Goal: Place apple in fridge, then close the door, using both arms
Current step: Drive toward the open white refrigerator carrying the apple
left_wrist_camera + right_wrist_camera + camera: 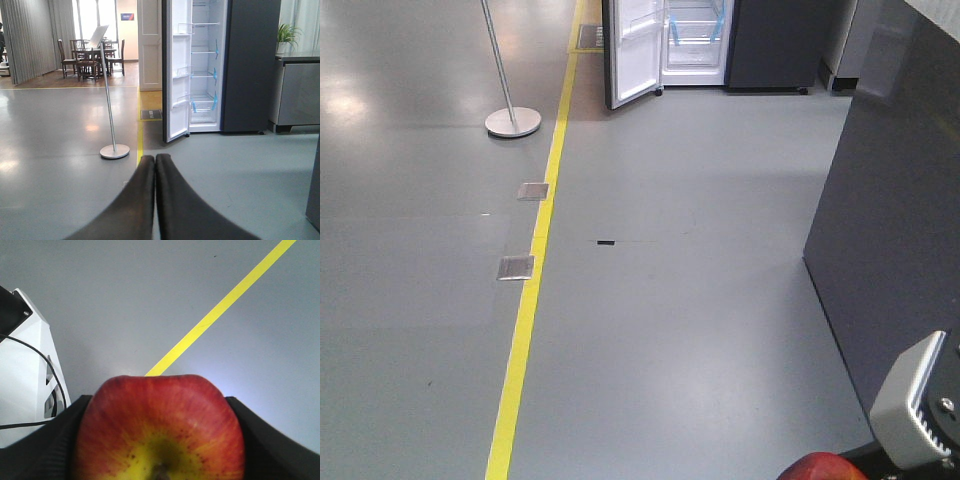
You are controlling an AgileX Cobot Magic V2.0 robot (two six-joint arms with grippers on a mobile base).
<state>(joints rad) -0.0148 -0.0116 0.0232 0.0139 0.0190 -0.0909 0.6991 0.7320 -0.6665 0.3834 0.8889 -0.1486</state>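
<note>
Black, smooth fingers of my left gripper (154,159) press flat together, aimed level at the distant fridge (250,65), its white-lined door (176,75) standing open. My right gripper (159,402) clamps the glossy, round red-yellow apple (160,435) above grey floor (150,300).

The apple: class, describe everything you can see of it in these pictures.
The apple is glossy, streaked red, turning yellow with dark speckles around its stem dimple, which faces the right wrist camera. The right arm's black jaws press on both sides, holding it above the grey floor. The front view shows only its red top at the bottom edge.
</note>
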